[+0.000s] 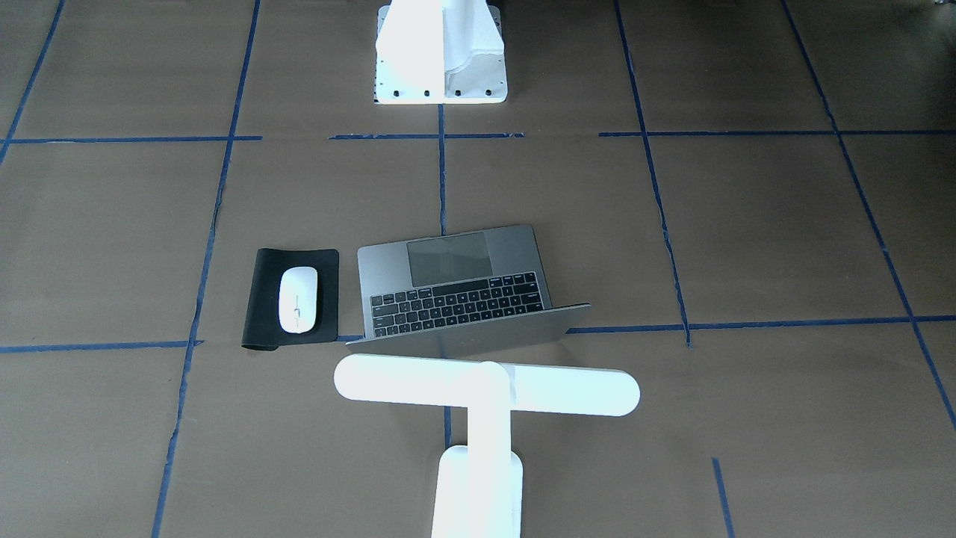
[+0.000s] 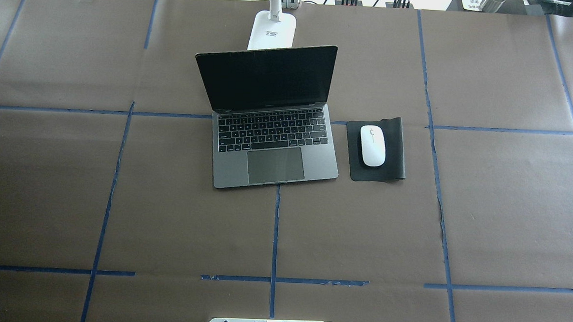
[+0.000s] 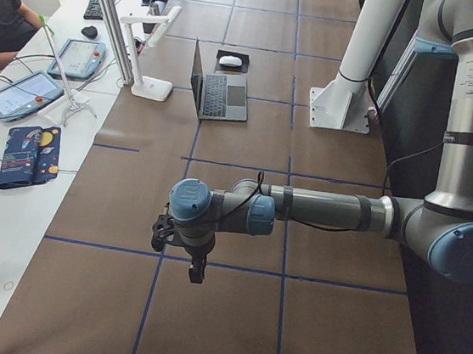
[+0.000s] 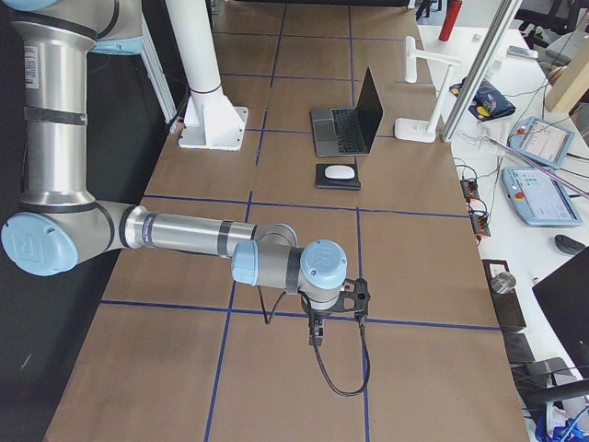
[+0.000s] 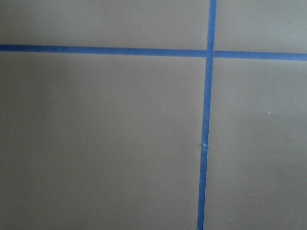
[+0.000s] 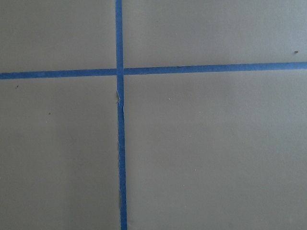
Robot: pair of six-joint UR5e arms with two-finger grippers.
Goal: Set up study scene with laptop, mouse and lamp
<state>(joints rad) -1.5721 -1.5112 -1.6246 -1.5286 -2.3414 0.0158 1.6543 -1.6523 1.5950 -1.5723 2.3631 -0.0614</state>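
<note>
The laptop (image 2: 275,146) was seen open at upper centre of the surface (image 2: 167,223), the mouse (image 2: 373,145) on a pad (image 2: 397,153) just right of it, the lamp (image 2: 272,32) directly above it. The state of both arms' jaws could not be told.

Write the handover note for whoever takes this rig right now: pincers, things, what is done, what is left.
Left pincer: hangs over the bare brown paper table, far from the things; open or shut cannot be told.
Right pincer: the same, at the table's other end.
Slim space-grey metal laptop: open, screen dark, keyboard toward the robot.
Small white oval mouse: on the black rectangular mouse pad, on the robot's right of the laptop.
White T-shaped desk lamp: upright behind the laptop's lid.
Done: all three look placed.
Left: nothing evident; whether the lamp is lit cannot be told.
</note>
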